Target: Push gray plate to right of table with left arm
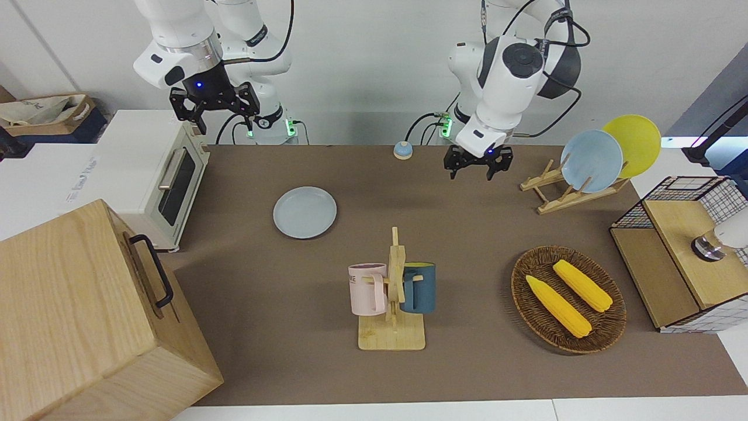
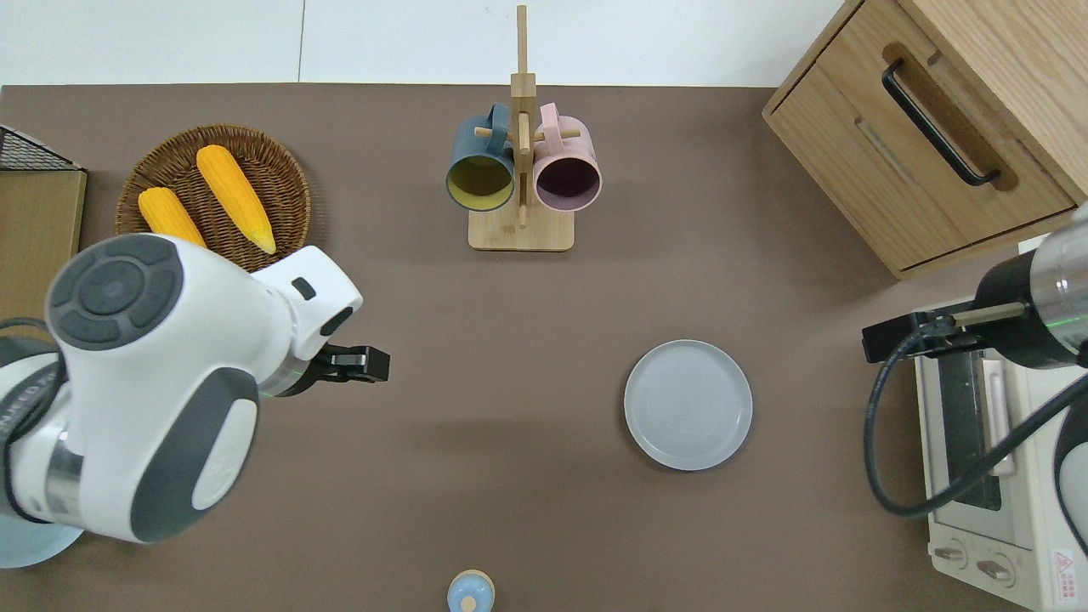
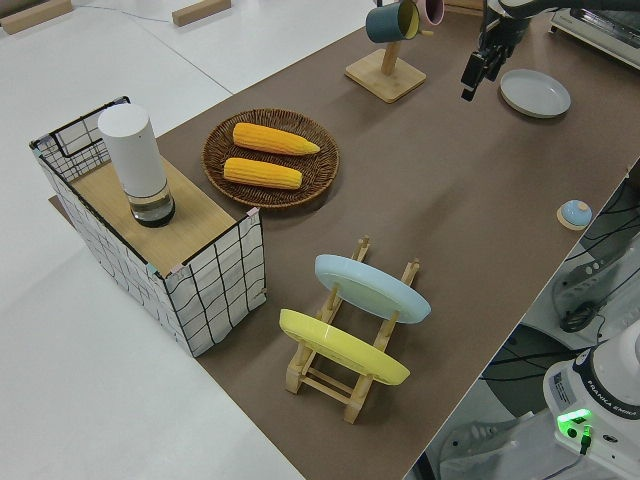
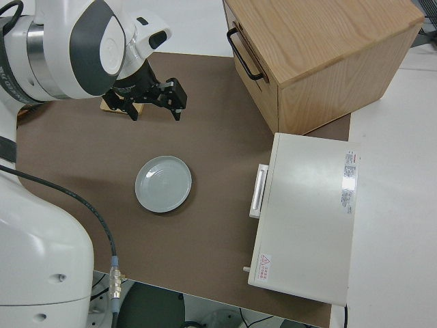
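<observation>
The gray plate (image 1: 304,212) lies flat on the brown table (image 2: 510,493), toward the right arm's end and next to the toaster oven. It also shows in the overhead view (image 2: 688,405), the left side view (image 3: 535,92) and the right side view (image 4: 163,184). My left gripper (image 1: 478,166) is up in the air, holding nothing. In the overhead view it (image 2: 365,365) is over bare table beside the corn basket, well apart from the plate. The right arm is parked, its gripper (image 1: 214,108) open.
A mug rack (image 2: 520,229) with two mugs stands farther from the robots than the plate. The corn basket (image 2: 293,170), a dish rack with sky-blue (image 1: 591,161) and yellow (image 1: 634,140) plates, a toaster oven (image 1: 146,169), a wooden cabinet (image 1: 76,316) and a small bell (image 1: 402,150) stand around.
</observation>
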Motion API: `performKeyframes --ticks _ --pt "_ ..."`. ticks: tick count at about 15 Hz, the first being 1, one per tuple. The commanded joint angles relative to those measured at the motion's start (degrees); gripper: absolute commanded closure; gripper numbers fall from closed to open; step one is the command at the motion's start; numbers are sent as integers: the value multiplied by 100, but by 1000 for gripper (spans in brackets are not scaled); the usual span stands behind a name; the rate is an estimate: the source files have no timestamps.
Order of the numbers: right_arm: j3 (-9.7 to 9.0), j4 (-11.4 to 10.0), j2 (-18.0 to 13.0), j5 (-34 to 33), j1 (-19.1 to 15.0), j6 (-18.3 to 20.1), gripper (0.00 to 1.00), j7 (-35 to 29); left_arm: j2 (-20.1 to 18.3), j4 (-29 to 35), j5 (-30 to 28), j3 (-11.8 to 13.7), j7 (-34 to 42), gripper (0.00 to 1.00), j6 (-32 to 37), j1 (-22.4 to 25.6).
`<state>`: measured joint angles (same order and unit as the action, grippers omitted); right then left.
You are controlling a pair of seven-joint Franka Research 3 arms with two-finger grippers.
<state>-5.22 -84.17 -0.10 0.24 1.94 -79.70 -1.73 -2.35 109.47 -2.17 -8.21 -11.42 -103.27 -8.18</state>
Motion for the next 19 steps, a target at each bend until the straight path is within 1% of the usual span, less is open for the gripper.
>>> performKeyframes --ticks 1,4,6,10,12,14,19 --pt "-32 5 -43 46 -62 69 17 15 -28 -390 -12 178 377 17 219 221" --pt "-32 -3 -43 46 -62 69 17 15 -2 -873 -20 530 745 9 543 230" --pt "-32 -3 -43 46 -62 69 17 15 59 -1242 -12 697 782 9 876 238" --pt "-32 -3 -43 46 -62 69 17 15 85 -1524 67 1048 1246 9 948 238" --pt "-32 -3 -43 46 -62 69 17 15 86 -1534 260 1128 1554 9 992 238" --pt "-23 -3 -43 46 -62 69 17 15 86 -1543 270 1155 1792 9 1010 308" --pt "-32 -3 -43 46 -62 69 17 15 77 -1543 235 1155 1793 7 1019 379"
